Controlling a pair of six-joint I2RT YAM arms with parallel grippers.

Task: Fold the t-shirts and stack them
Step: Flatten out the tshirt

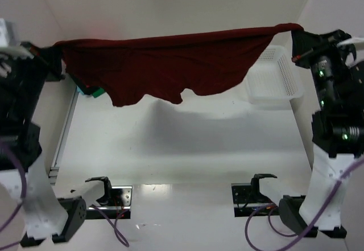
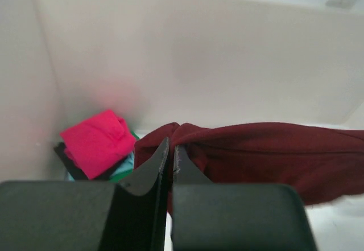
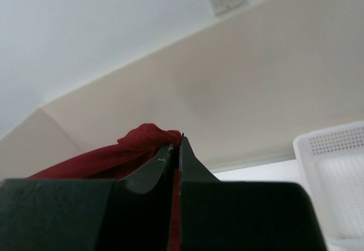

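The maroon t-shirt (image 1: 170,63) hangs stretched in the air across the far part of the table, its lower edge drooping. My left gripper (image 1: 56,47) is shut on its left end, and the cloth (image 2: 267,154) bunches at the fingertips in the left wrist view. My right gripper (image 1: 296,32) is shut on its right end, where the cloth (image 3: 142,143) is pinched in the right wrist view. A stack of folded shirts, bright pink (image 2: 96,140) on top of green, light blue and black, lies at the far left; only its edge (image 1: 96,93) shows from above.
A white mesh basket (image 1: 273,80) stands at the far right, partly behind the shirt, and it also shows in the right wrist view (image 3: 335,177). White walls close in the back and both sides. Two black arm mounts (image 1: 102,188) sit near the front edge.
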